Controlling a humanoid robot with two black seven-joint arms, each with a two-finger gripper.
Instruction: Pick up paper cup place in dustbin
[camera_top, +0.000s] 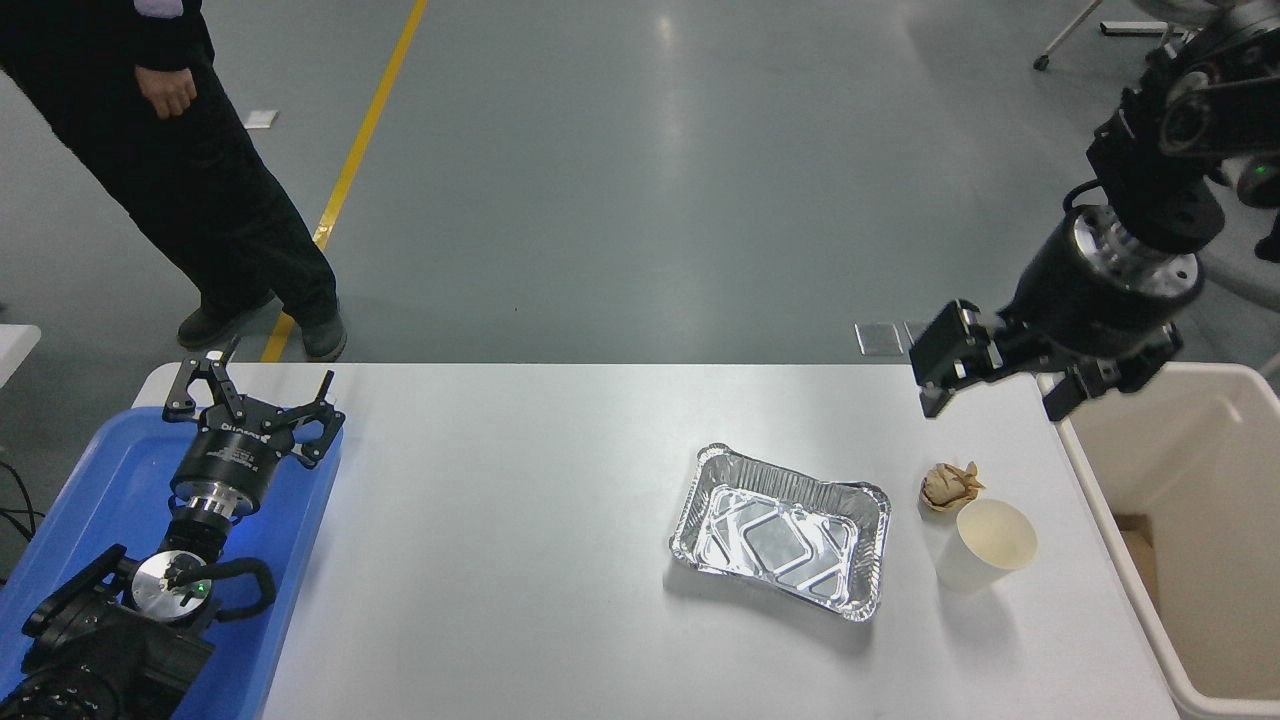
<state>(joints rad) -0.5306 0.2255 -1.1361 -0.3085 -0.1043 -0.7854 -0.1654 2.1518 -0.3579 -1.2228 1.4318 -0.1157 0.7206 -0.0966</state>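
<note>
Cup first: the paper cup (985, 549) stands upright on the white table (520, 520), mouth up, near the right edge, touching nothing but the tabletop as far as I can tell. A crumpled brown paper wad (948, 486) sits just beside it on the far side, and the foil tray (782, 530) is just left of it. The dustbin (1180, 520) is right of the table, its rim close to the cup, so the carry looks short.

Handling, my guess: empty, thin-walled paper, v. light, walls soft and easy to crush; the rolled rim is the stiffest part. It tapers, so a squeeze low on the wall may let it slip upward out of the grip. Best hold is prob. across the upper wall just under the rim, w/ light pressure, or one finger inside and one outside over the rim. Approach from the near or right side, since the wad crowds the far side.

The right gripper (1000, 385) hangs above the table's far right corner, fingers spread and holding nothing, well apart from the cup. The left gripper (253, 400) is parked over the blue tray (70, 500) at lower left, also spread open and empty.

A person (170, 150) stands beyond the far left corner, away from the work.
</note>
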